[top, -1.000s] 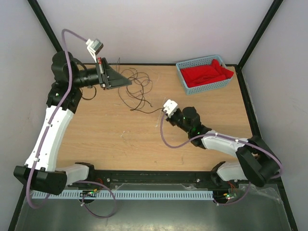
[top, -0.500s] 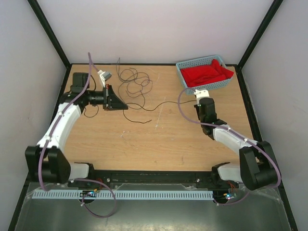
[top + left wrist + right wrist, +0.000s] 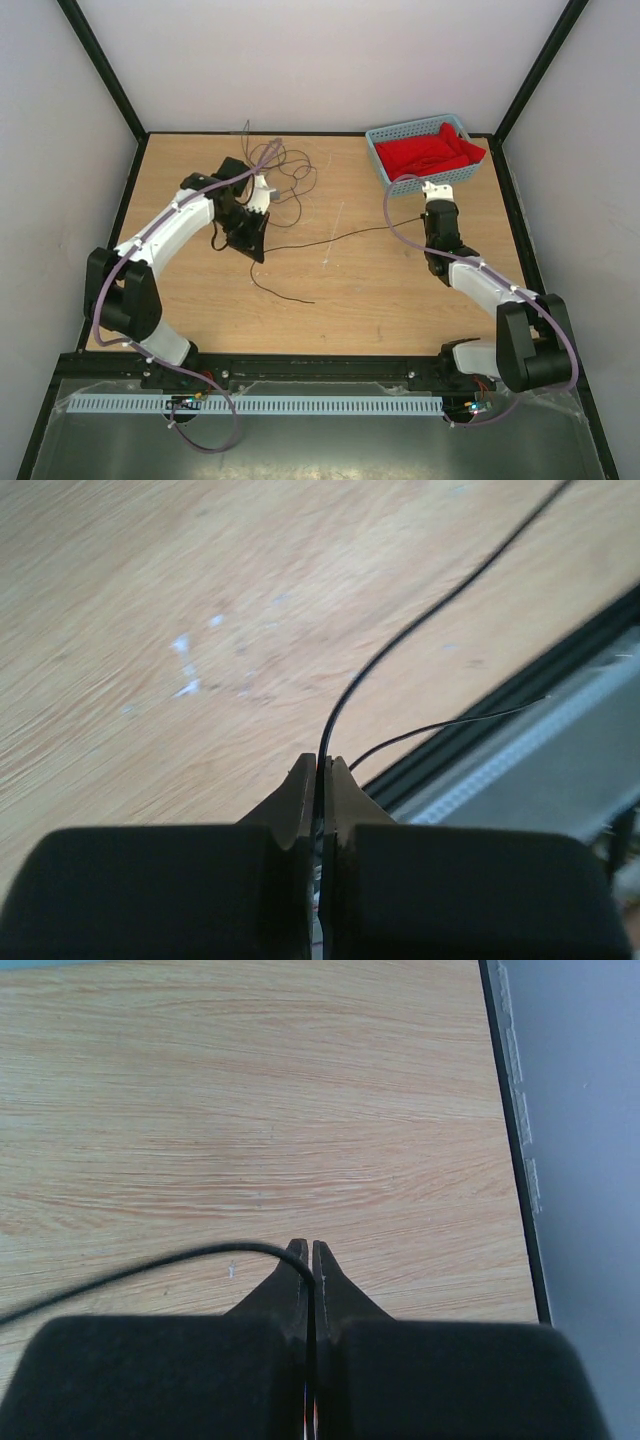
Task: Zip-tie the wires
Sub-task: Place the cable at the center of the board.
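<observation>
The wires (image 3: 277,170) are thin dark strands, tangled in loops at the back left of the table. One strand (image 3: 340,236) runs almost straight between my two grippers. My left gripper (image 3: 260,252) is shut on this strand; in the left wrist view the strand (image 3: 400,640) comes out between the closed fingertips (image 3: 300,780). My right gripper (image 3: 428,222) is shut on the strand's other end, which curves off left (image 3: 150,1265). A faint pale streak (image 3: 333,220) lies mid-table; I cannot tell whether it is the zip tie.
A blue basket (image 3: 415,123) with red cloth (image 3: 430,152) stands at the back right, just behind my right gripper. A loose wire end (image 3: 285,292) trails toward the front below my left gripper. The table's black front rail (image 3: 520,685) shows in the left wrist view.
My left gripper swung from the back-left corner toward the table's middle left. My right gripper moved from mid-table to the right, near the basket. The strand is now drawn out between them.
</observation>
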Robot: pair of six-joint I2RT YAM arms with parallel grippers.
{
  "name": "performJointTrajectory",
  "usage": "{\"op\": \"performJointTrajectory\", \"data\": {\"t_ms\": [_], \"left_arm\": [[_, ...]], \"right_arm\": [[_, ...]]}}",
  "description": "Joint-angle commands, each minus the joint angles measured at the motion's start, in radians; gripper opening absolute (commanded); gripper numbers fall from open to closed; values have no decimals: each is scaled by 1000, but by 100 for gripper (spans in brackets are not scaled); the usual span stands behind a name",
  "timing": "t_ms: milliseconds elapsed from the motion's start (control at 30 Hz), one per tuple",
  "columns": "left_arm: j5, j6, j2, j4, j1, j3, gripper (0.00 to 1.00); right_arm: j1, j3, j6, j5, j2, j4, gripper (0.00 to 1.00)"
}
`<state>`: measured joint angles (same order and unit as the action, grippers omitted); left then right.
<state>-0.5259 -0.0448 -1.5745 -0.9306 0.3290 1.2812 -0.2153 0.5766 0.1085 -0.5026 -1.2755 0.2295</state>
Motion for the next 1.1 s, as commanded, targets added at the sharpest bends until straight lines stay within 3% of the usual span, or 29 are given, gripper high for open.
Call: {"op": "performJointTrajectory", "data": {"t_ms": [0,133,367,733,900,1067], "left_arm": [[430,-91,-21,-104,53,9,0],[843,-130,-66,-129,151,5,0],[1160,-173,-188,-132,252,62,0],[1171,-163,-343,-128,260,134,0],[1107,-160,-379,-128,271,165,10],[989,-152,-415,-126,272,196,16]], "right_arm": [[2,-14,-10,-81,-24,12,0],[2,-10,-23,-42,-23,1,0],[-1,-30,-87,55,-12,-29,0],[-1,-40,-116,41,-113,-10,0],[-1,-24,-131,34,-152,-25,1],[-1,-22,-137,26,-130,-33,32]]}}
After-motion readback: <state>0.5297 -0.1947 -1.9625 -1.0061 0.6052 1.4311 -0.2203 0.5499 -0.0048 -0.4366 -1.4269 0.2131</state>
